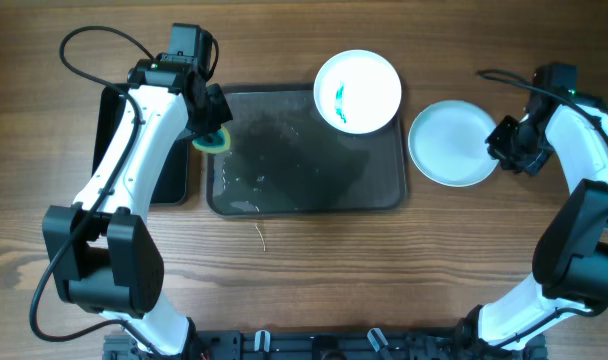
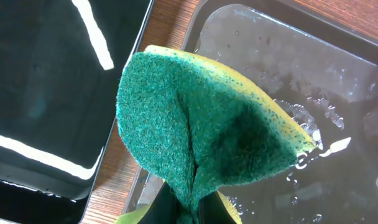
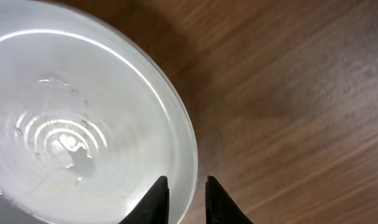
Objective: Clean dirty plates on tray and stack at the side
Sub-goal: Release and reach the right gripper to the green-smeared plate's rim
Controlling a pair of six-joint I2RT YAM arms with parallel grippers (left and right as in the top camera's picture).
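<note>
I'm looking down on a brown wood-grain table (image 1: 314,270) with the dark grey tray (image 1: 284,170) at its middle, its floor wet and beaded with water. My left gripper (image 2: 183,208) is pinched tight on a folded green-and-yellow sponge (image 2: 207,137), which hangs over the tray's left rim, just beside the smaller black tray (image 2: 46,93) further left. A white plate with a teal smear (image 1: 357,91) sits on the tray's far right corner and overlaps the rim. A pale plate (image 3: 71,124) lies on the bare wood to the right of the tray, with water pooled at its centre. My right gripper (image 3: 186,186) sits at that plate's right edge, jaws only narrowly apart and straddling the rim. I can't tell whether they touch it.
</note>
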